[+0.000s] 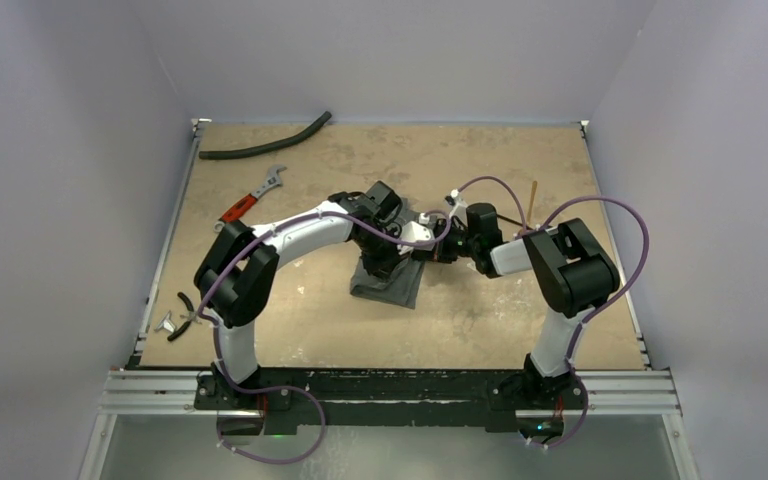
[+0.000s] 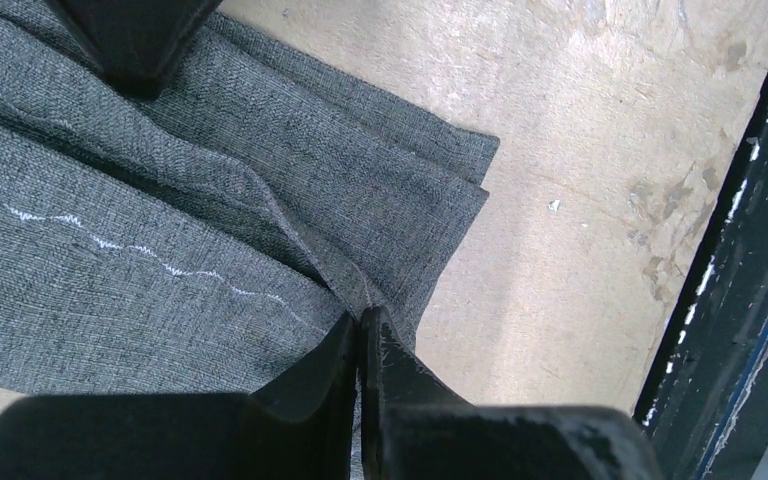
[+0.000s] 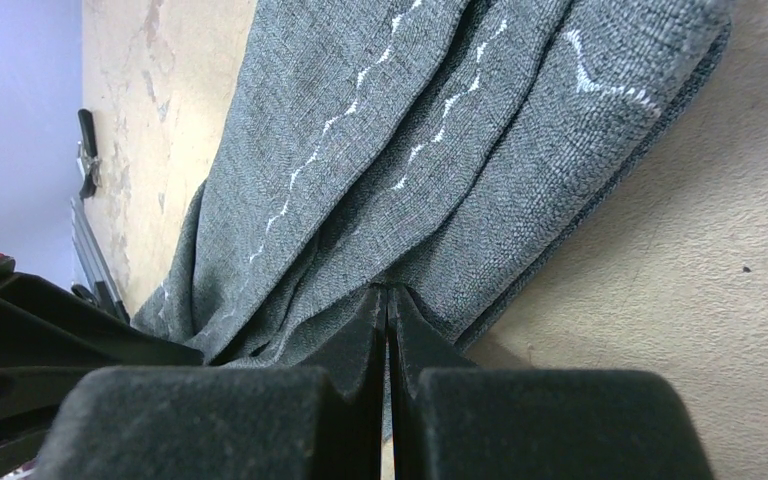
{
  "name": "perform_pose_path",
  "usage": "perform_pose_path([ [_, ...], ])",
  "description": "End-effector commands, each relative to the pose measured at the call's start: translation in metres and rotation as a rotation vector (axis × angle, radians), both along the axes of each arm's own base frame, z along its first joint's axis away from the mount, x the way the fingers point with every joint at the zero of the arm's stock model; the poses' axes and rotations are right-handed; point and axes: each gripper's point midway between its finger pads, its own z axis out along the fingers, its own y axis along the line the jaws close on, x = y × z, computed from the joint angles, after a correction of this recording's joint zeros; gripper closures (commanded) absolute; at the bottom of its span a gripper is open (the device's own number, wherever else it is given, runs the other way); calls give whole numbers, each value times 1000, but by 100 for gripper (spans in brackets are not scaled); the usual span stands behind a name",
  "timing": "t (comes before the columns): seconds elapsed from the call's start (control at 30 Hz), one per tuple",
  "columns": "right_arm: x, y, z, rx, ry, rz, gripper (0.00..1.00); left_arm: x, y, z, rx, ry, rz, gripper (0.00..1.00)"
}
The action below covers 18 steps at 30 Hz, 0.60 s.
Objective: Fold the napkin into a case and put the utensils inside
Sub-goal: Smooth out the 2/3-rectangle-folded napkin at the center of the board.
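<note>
A fixed camera high above and behind the two arm bases (image 1: 240, 385) looks down and forward over the whole table (image 1: 480, 320), side walls (image 1: 80, 200) included. The left wrist camera sits just behind the left gripper (image 2: 362, 320), facing along its fingers (image 2: 300, 405), very close over the grey napkin (image 2: 160, 260). The right wrist camera rides as low behind the right gripper (image 3: 388, 295). All three views share the napkin at mid-table

The napkin (image 2: 160, 250) is heathered grey with white zigzag stitch lines; the table (image 2: 580, 150) is mottled tan.
</note>
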Motion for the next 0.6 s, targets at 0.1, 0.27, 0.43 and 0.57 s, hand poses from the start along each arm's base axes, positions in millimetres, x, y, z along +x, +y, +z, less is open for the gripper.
perform_pose_path([
  [0.1, -12, -12, -23, -64, 67, -39, 100, -17, 13, -25, 65, -18, -89, 100],
  [0.27, -14, -11, -17, -63, 70, -20, 100, -15, 27, -41, 141, -64, -127, 100],
  [0.43, -14, -5, -1, -33, 52, 23, 100, -12, 30, -44, 154, -86, -120, 100],
  [0.57, -21, -2, 30, -19, 1, 106, 100, -8, 39, -52, 188, -126, -133, 100],
])
